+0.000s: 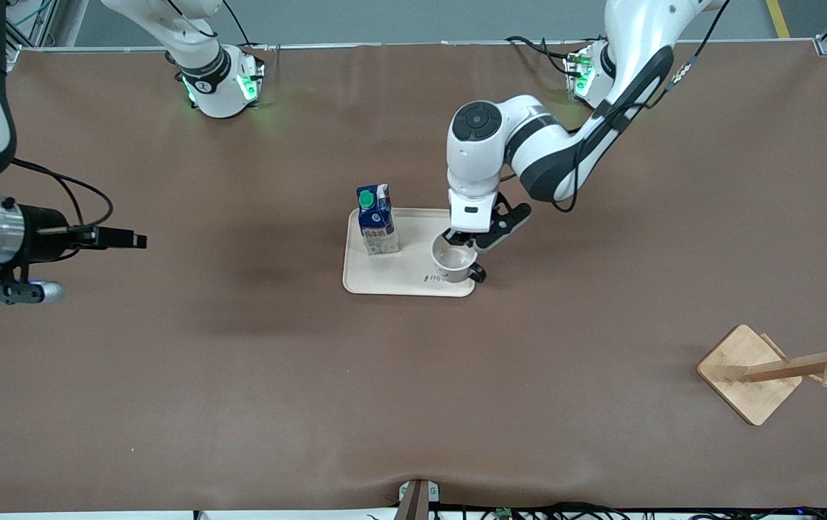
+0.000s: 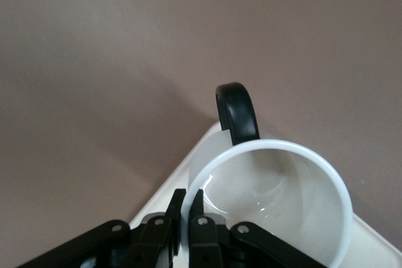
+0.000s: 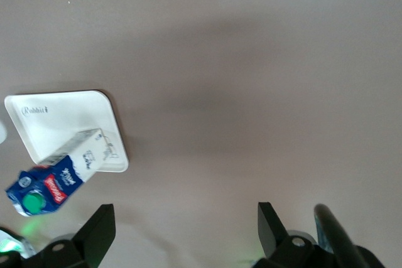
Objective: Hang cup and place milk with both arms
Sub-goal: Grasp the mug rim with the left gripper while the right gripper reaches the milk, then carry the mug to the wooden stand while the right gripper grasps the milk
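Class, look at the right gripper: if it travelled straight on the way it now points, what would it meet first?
The right gripper, open, points down at bare brown table. It would likely meet that first; the tray and milk lie off to one side.

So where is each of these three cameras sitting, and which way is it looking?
Front view: high across the table, facing both arms; it shows the tray, the wooden rack and both bases.
Left wrist view: on the left arm, looking down past the left end effector, shut on the cup rim.
Right wrist view: on the moving right arm, looking down past the open right end effector at the milk on the tray.
Shared: the front and left wrist views both show the cup; the front and right wrist views share the milk.
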Tool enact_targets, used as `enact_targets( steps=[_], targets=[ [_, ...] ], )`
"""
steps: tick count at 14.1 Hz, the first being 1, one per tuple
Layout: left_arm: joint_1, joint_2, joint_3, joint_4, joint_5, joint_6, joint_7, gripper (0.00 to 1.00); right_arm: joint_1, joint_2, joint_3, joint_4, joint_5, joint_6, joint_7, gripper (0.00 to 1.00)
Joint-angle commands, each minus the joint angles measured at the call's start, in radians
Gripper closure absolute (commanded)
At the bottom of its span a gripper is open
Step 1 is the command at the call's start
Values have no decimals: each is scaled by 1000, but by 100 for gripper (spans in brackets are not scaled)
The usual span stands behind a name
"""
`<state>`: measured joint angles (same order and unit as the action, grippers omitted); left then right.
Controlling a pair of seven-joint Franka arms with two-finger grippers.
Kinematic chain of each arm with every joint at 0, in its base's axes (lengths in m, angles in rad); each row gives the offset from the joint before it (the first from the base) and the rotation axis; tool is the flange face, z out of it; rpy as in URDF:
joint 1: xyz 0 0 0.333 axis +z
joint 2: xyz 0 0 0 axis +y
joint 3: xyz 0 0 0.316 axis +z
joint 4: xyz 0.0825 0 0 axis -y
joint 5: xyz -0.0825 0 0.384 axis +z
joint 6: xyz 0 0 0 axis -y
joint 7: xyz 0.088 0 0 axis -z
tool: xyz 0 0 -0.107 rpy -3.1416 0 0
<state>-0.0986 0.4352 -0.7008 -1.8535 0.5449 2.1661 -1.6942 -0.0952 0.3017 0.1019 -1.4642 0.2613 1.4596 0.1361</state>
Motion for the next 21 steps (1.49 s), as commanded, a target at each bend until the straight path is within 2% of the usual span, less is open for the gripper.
enact_targets(
  steps=[1,3,5,9,12,14,17,21],
  targets=[
    [45,-59,-11,62,-16,-135,140,100,31,-6,118,8,16,-2,97,0],
    [117,-102,-31,105,-98,-193,316,100,31,-7,221,13,1,49,105,0],
    [172,-157,-32,138,-205,-247,466,100,31,-3,246,12,15,90,106,0],
    [342,-272,-31,145,-304,-415,883,100,52,22,308,7,9,117,108,0],
    [465,-331,-26,146,-307,-508,1224,100,110,69,318,7,-4,140,108,0],
    [561,-354,-23,143,-307,-514,1416,100,149,118,317,-7,-5,185,108,0],
    [675,-351,-22,163,-295,-502,1634,100,245,125,315,-16,-98,212,126,0],
    [792,-296,-20,252,-289,-488,1898,100,319,160,314,-16,-115,217,243,0]
  ],
)
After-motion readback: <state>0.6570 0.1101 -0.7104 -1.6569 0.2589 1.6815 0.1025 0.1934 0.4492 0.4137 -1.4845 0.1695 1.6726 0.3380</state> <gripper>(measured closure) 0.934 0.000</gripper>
